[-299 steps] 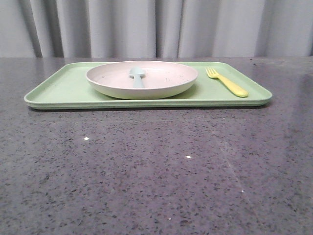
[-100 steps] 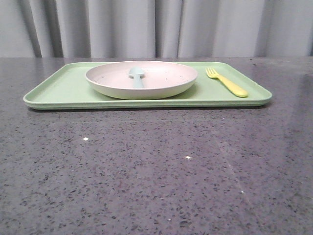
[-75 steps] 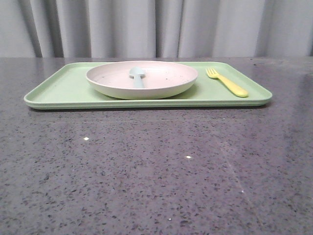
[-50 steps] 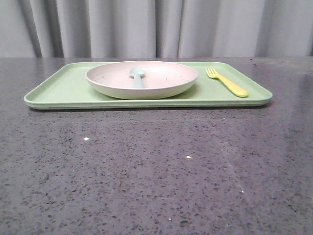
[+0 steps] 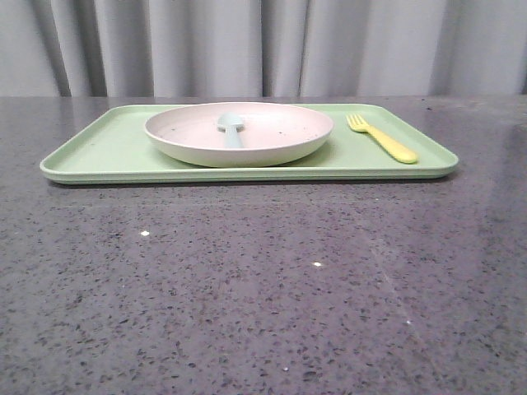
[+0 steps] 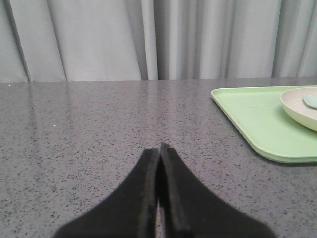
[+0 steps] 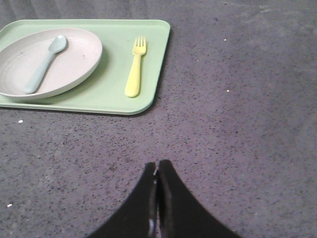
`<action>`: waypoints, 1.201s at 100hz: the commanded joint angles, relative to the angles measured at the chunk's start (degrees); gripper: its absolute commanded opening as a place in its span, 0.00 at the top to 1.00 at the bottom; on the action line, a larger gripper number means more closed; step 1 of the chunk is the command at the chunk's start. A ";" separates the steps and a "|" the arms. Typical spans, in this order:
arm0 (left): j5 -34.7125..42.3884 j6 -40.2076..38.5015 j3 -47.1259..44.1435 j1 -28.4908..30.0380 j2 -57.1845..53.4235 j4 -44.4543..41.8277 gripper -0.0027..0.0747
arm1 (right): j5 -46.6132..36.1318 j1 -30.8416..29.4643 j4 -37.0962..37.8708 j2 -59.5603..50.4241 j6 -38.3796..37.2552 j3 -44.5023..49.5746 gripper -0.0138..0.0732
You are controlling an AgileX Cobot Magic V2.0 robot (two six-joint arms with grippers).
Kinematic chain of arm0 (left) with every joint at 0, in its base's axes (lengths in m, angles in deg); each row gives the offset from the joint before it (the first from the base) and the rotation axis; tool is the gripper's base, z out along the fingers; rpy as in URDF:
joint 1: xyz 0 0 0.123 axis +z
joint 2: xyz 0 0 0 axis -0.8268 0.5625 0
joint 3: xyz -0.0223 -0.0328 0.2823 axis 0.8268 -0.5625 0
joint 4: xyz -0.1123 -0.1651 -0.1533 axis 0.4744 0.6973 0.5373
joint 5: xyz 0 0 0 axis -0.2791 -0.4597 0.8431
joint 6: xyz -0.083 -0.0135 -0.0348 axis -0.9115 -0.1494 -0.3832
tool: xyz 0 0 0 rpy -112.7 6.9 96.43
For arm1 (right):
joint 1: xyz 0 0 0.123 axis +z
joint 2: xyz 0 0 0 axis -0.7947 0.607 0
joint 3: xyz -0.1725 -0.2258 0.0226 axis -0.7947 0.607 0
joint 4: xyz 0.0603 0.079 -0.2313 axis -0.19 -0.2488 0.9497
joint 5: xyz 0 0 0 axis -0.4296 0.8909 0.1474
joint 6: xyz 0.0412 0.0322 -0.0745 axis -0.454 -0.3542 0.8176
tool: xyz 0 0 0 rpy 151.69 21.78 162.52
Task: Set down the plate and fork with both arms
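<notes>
The plate sits on the light-green tray at the far middle of the table, with a pale blue spoon lying in it. The yellow fork lies on the tray to the plate's right, tines away from me. In the right wrist view the plate, the spoon and the fork all show. In the left wrist view the plate's edge and a bit of the spoon show. My left gripper is shut and empty, left of the tray. My right gripper is shut and empty, short of the tray's right end.
The grey speckled table stretches bare from the tray to the near edge. Grey curtains hang behind the table. The tray's corner shows in the left wrist view. Neither arm shows in the front view.
</notes>
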 commanded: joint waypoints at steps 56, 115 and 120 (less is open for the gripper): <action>4.90 -0.60 -0.71 0.22 -1.81 0.59 0.99 | -26.16 -8.13 2.70 -2.65 0.73 10.99 0.92; 4.90 -0.60 -0.71 0.22 -1.81 0.59 0.99 | -44.95 -17.75 -3.19 -17.21 2.59 34.99 0.92; 4.90 -0.60 -0.71 0.22 -1.81 0.59 0.99 | -44.18 -17.81 -3.19 -18.77 2.59 35.04 0.92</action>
